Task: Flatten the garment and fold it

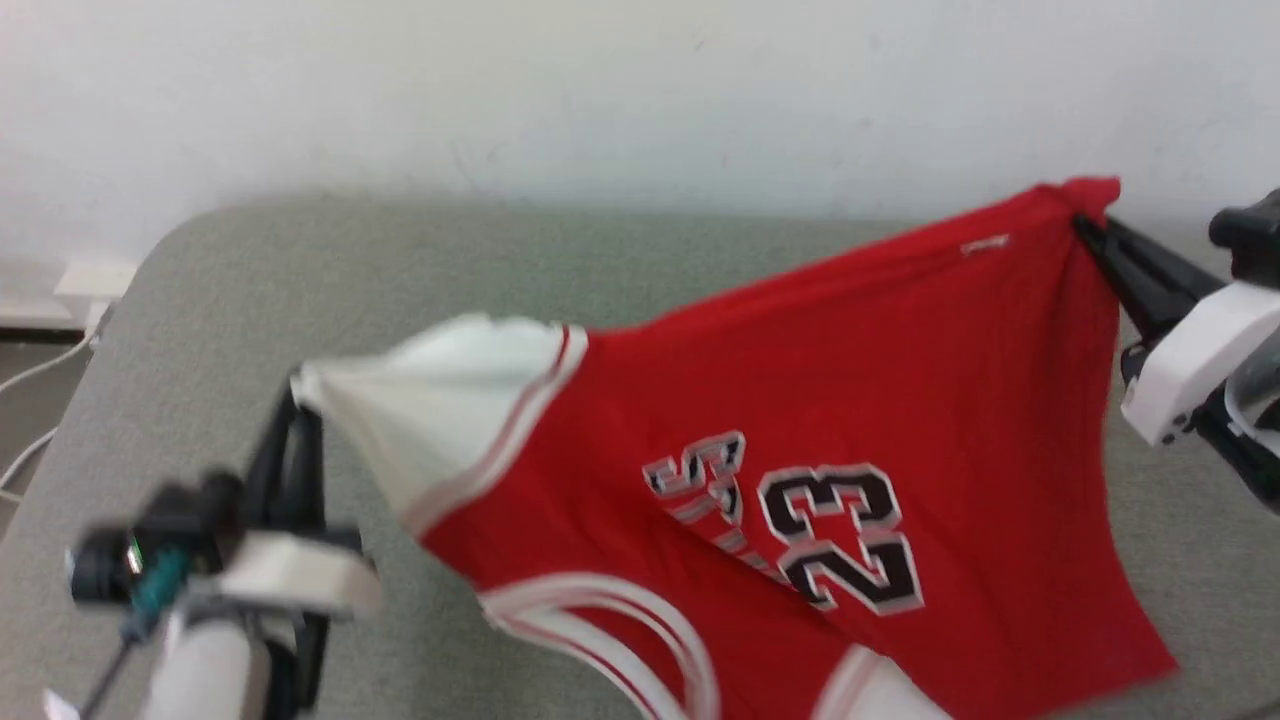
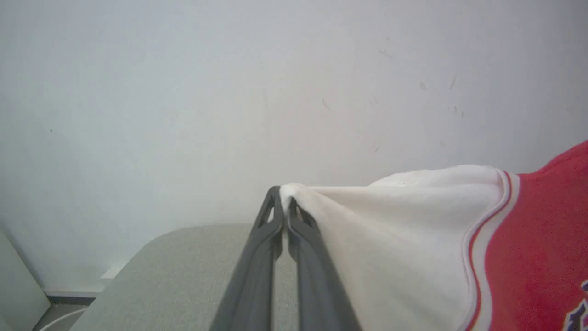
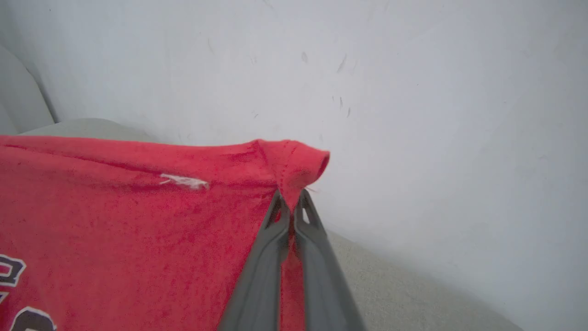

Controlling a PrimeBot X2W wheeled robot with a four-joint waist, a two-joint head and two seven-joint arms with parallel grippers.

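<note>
Garment: red "23" jersey T-shirt [image 1: 880,380], held up over the grey padded table [image 1: 300,270]. In the head view it stretches from 8 o'clock to 2 o'clock, with slack drooping toward 5 o'clock.
Left gripper [image 2: 284,195]: fingers pressed together on the tip of the white sleeve [image 2: 395,216].
Right gripper [image 3: 290,198]: pinching a red corner.
Handling: light, limp knit that likely sags and creases, so corner holds suit spreading it flat.

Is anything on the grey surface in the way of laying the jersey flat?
Nothing visible does. The jersey hangs between the left gripper and the right gripper above the grey surface; the part under the cloth is hidden.
</note>
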